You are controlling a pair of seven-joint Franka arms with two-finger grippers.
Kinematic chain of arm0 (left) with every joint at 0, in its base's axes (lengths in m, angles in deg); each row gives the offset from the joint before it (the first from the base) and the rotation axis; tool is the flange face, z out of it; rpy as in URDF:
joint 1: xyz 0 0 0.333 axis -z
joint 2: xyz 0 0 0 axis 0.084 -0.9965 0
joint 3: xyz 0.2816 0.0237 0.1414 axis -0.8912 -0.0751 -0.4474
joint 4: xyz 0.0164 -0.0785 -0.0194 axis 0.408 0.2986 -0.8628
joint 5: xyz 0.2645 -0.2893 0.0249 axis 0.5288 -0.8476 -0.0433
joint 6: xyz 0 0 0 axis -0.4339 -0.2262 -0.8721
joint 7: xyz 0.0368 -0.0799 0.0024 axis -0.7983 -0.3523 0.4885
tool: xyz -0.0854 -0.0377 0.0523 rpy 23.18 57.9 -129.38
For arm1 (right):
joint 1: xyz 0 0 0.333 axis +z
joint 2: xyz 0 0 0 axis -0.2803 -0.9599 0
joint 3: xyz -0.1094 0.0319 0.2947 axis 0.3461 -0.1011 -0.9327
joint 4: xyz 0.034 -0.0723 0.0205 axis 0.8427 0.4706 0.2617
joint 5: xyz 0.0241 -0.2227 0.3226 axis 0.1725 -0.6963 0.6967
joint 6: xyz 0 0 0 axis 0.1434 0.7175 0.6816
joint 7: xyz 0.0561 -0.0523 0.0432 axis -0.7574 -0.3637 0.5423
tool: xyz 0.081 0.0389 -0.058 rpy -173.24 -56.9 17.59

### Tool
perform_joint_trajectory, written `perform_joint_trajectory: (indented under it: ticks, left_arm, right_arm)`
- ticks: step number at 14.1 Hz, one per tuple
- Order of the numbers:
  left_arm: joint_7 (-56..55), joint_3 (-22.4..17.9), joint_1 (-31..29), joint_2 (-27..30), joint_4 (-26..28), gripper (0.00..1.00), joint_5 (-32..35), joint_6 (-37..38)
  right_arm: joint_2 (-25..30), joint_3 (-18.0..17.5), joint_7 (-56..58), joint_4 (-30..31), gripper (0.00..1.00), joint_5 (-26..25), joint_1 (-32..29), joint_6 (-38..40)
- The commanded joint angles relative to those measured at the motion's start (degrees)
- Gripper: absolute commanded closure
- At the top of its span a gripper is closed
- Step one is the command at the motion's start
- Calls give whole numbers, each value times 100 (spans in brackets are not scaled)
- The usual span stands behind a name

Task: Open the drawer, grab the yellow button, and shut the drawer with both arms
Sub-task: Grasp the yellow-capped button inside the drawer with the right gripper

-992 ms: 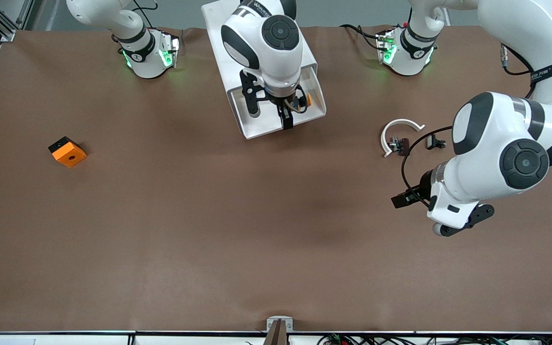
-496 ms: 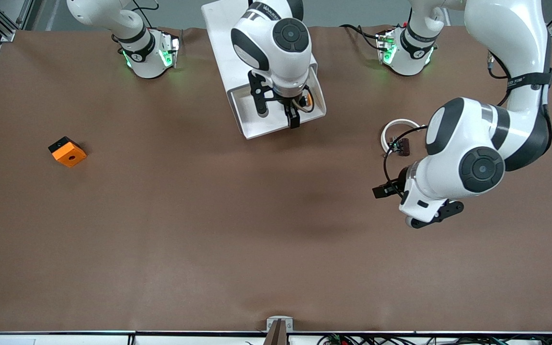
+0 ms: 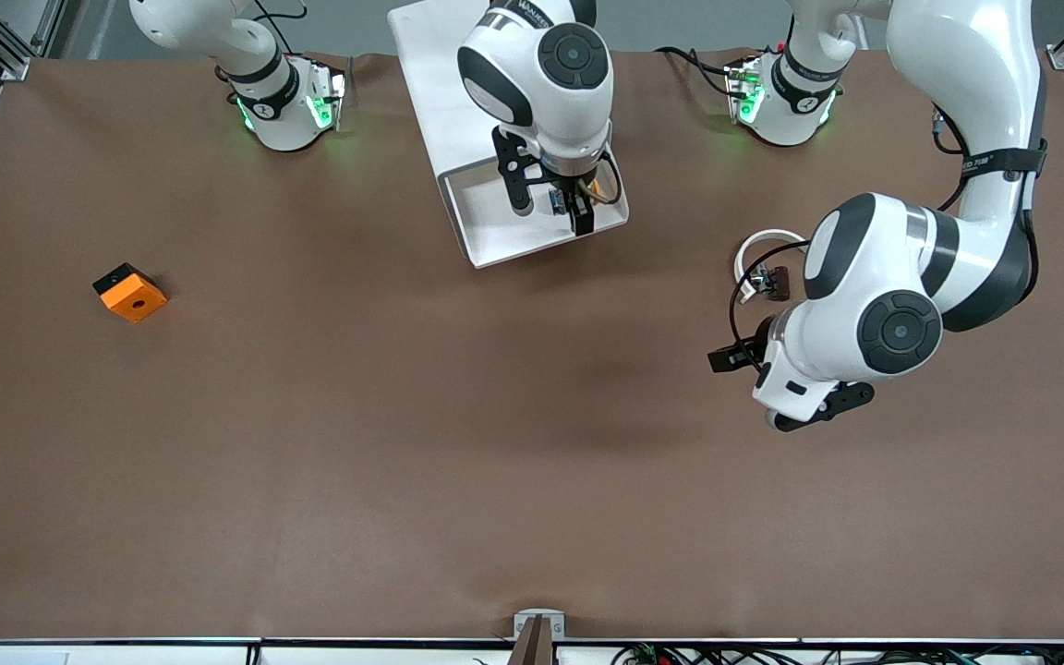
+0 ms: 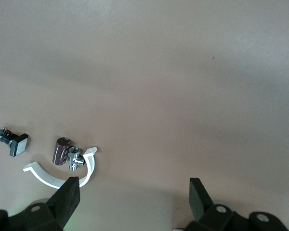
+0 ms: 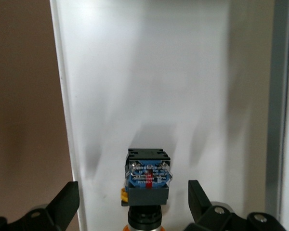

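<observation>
Readable text: almost none.
Only partial lettering on the big white right robot arm [image 3: 532, 65]; unreadable.

You get even overhead light; soft shadows beside the button [image 5: 148, 180], between the open jaws; table [image 4: 183, 72] slightly hazy.

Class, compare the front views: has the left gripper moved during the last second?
Yes. The left gripper has shifted toward the right arm's end of the table, now nearer the fixed white band.

Button [image 5: 148, 185] in open drawer [image 3: 495, 242]; block [image 3: 130, 292] toward right arm's end of table.
</observation>
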Motion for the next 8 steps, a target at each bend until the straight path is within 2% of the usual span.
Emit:
perform_joint_trajectory:
  ticks: [1, 6, 7, 8]
  left_arm:
    - [-23, 65, -39, 258, 422, 0, 41, 19]
    - [-15, 74, -30, 266, 422, 0, 24, 38]
    - [-15, 74, -22, 249, 414, 0, 15, 11]
    - [-23, 74, -13, 249, 414, 0, 15, 2]
  right_arm:
    - [-140, 50, -80, -163, 0, 78, 98, 43]
    - [-184, 50, 156, -163, 0, 87, 98, 52]
    - [-175, 50, 297, -163, 13, 87, 98, 61]
    - [-184, 50, 394, -172, 31, 87, 98, 52]
